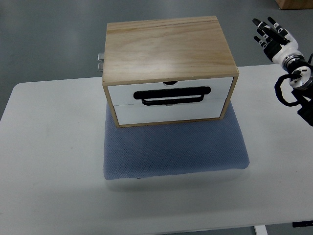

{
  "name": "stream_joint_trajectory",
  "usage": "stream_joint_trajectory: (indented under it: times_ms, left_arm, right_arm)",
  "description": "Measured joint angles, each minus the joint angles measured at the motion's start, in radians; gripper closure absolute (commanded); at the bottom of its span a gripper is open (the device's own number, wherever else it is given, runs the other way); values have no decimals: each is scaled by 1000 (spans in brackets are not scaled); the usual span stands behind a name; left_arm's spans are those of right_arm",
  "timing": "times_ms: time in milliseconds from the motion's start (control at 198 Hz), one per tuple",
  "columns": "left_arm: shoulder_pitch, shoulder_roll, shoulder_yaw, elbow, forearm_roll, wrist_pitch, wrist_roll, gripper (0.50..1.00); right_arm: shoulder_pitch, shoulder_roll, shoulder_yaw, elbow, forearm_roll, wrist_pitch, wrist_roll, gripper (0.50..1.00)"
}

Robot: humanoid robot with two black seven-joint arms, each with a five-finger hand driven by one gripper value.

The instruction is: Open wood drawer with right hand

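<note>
Nearest me, the blue mat lies well left of the right hand; that hand hangs fingers spread, holding nothing; the wood drawer, apparently shut, sits well left, its black handle untouched; everything remains.

The white counter lies bare to the left, right and near side of the blue mat, so the front of the wooden drawer box with its black handle can be approached unobstructed. The right hand, fingers spread, hangs well apart off the box's far right corner, with grey floor showing between them. The box itself blocks any straight path across the middle.
</note>
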Motion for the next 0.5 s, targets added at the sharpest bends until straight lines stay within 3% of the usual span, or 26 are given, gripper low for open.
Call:
stream_joint_trajectory:
  times_ms: [499]
  left_arm:
    - [0, 0, -1, 0, 0, 0, 0, 500]
  right_arm:
    - [-1, 6, 1, 0, -5, 40, 0, 556]
